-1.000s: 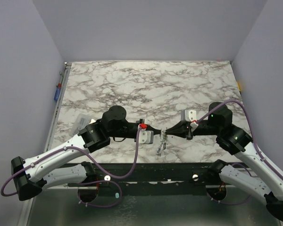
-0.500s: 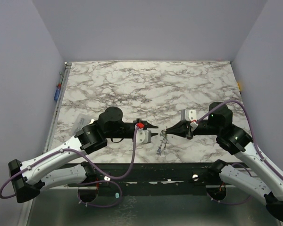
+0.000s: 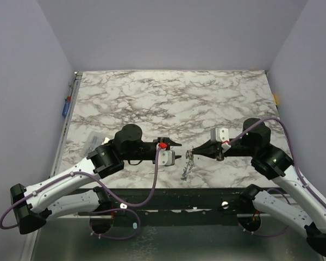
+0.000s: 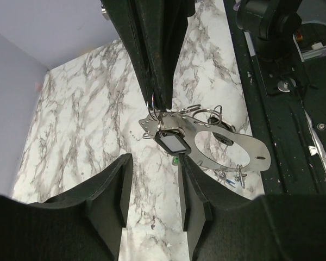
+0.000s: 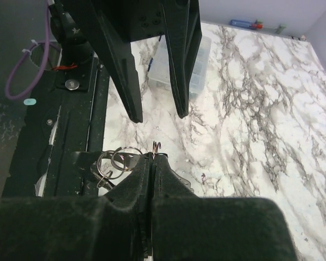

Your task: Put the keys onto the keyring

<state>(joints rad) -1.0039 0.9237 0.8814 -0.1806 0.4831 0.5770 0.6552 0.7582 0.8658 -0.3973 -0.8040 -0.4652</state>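
Several keys [image 3: 183, 173] are hanging in a loose bunch well above the counter [image 3: 152, 98], close to its front edge (a flat silvery plate [image 4: 244, 155] and a black tag [image 4: 174, 144] are hanging among them). All of it is dangling from the keyring [image 5: 156, 145], whose thin wire is poking out of the right claw [image 3: 192, 150]. That claw is clamping shut on the wire, with its tips pressed together and no gap showing.

Everything here is probably going to feel light, stiff and slick. The bunch is likely to sway and twist at the least nudge, and the wire loop is likely to spring back if it is pried. A key is best taken by its flat head or its tag, which leaves the hole free. The ring is best pinched right beside its opening.

Both arms are reaching inward, with forearms nearly level and claws pointing tip to tip, near each other but not touching. The left claw [image 3: 177, 144] is standing open and empty, its jaws spread toward the bunch. Farther off, beyond that claw in the right wrist view, a clear box [image 5: 179, 65] is lying on the marble.
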